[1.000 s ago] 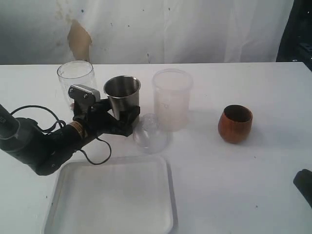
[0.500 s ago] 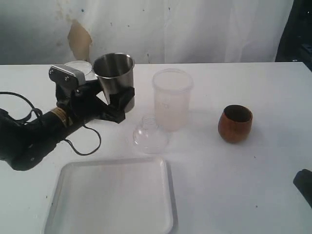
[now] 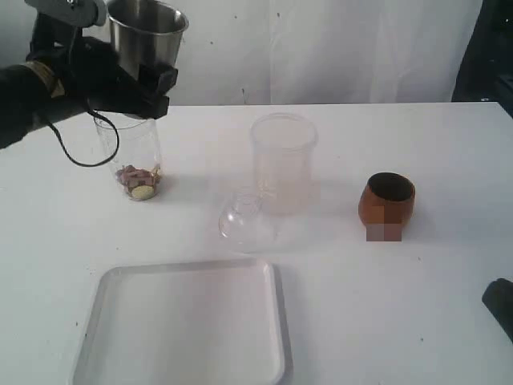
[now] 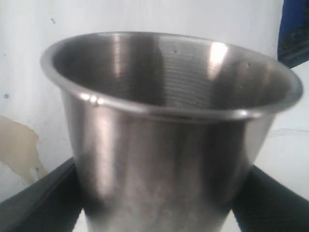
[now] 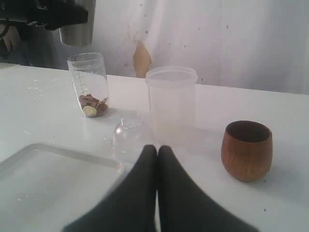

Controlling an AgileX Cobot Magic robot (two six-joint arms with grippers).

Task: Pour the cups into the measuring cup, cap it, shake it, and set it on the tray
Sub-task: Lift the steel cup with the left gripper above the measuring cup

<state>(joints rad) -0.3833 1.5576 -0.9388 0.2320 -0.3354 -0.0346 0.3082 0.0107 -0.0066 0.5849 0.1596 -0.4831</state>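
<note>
My left gripper [image 3: 146, 83] is shut on the steel tumbler [image 3: 147, 36], which it holds upright, high at the back left, just above the clear measuring cup [image 3: 133, 156]. That tumbler [image 4: 164, 145] fills the left wrist view, with a dark finger on each side. The measuring cup [image 5: 89, 84] stands on the table with brown bits and a pale round piece at its bottom. Off to the right, the wooden cup [image 3: 387, 204] stands alone. The white tray [image 3: 188, 329] lies at the front left. My right gripper [image 5: 157, 150] is shut on nothing, high near the front, pointing between the tray and the wooden cup [image 5: 247, 150].
A frosted wide container [image 3: 282, 164] stands mid-table. A clear domed lid [image 3: 244, 218] lies in front of it, close to the tray's far right corner. A dark part of the right arm [image 3: 498, 305] shows at the right edge.
The left gripper has lifted the steel tumbler higher, up and to the left, to above the measuring cup. The measuring cup now shows more fully. Nothing else moved.
</note>
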